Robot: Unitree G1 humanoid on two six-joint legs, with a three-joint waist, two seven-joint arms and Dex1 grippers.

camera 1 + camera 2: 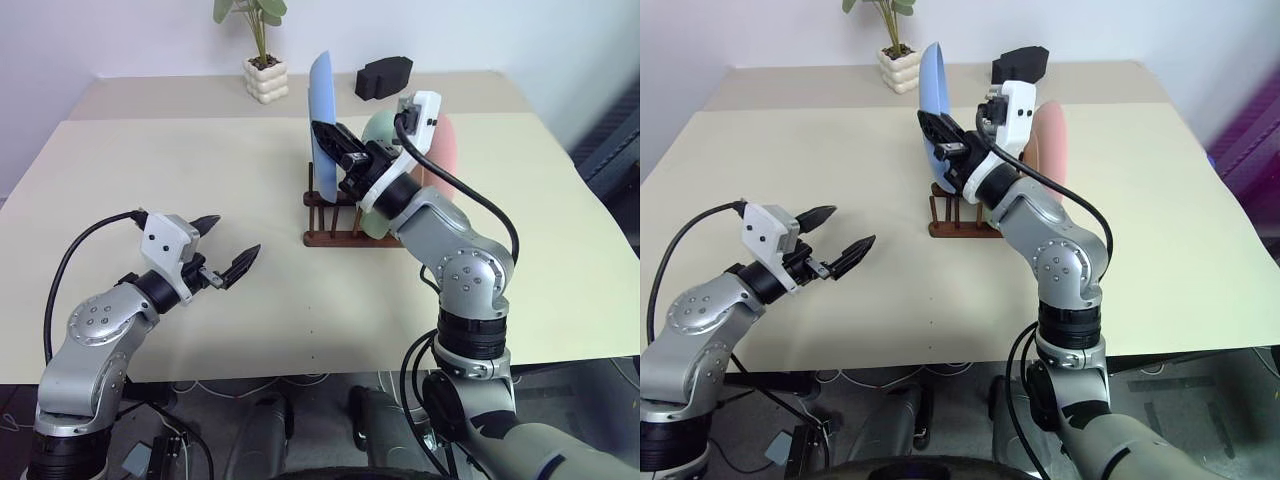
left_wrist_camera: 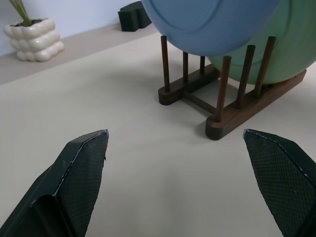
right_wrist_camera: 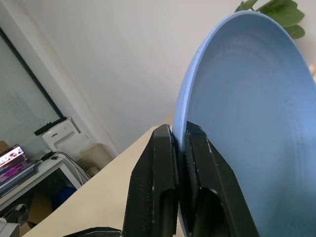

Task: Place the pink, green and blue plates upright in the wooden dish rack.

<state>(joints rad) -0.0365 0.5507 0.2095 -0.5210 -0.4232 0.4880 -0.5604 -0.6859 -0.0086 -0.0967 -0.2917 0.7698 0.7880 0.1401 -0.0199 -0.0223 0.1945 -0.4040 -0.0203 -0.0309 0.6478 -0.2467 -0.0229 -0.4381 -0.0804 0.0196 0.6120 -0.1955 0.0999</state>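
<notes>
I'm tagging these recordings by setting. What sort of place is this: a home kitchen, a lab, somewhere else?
Probably an office or lab test bench, not a kitchen: a bare beige table against a plain wall, a desk with a monitor by a window, loose cables below.

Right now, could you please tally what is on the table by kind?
Plates: 3, blue, green, pink
Dish rack: 1
Potted plant: 1
Black block: 1
Total: 6
</notes>
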